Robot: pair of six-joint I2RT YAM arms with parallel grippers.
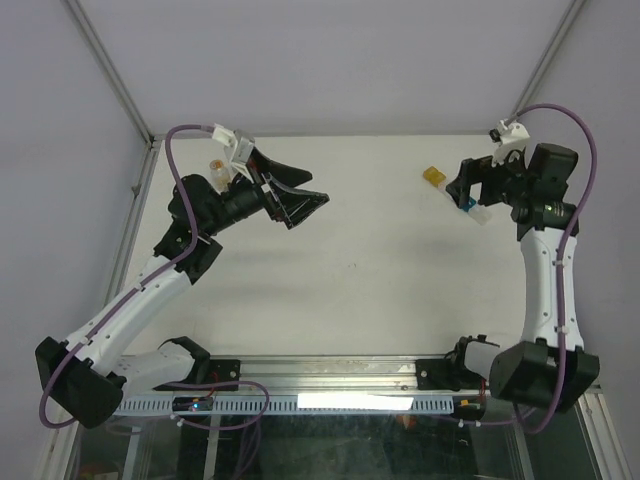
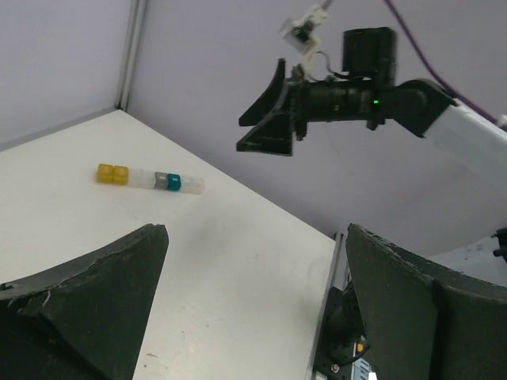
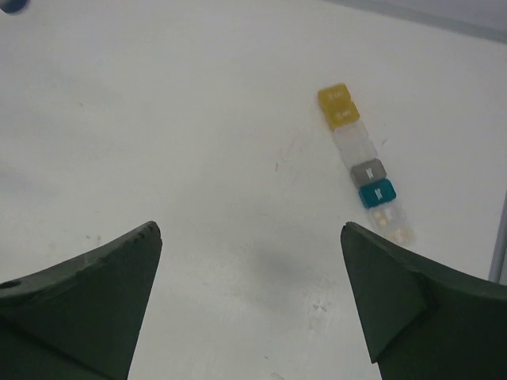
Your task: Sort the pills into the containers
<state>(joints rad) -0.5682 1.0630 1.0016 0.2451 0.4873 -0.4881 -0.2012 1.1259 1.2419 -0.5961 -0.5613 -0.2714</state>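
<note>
With our right pincer (image 3: pixel 249 231) spread apart above the bench (image 3: pixel 158 119), near the yellow container (image 3: pixel 338 107) and teal container (image 3: pixel 376 194) at its far right, and our left pincer (image 2: pixel 255 231) likewise apart well away, we should locate the pills, seen here in the clear end box, before descending.

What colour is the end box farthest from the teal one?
The end box is yellow, clearest in the right wrist view.
</note>
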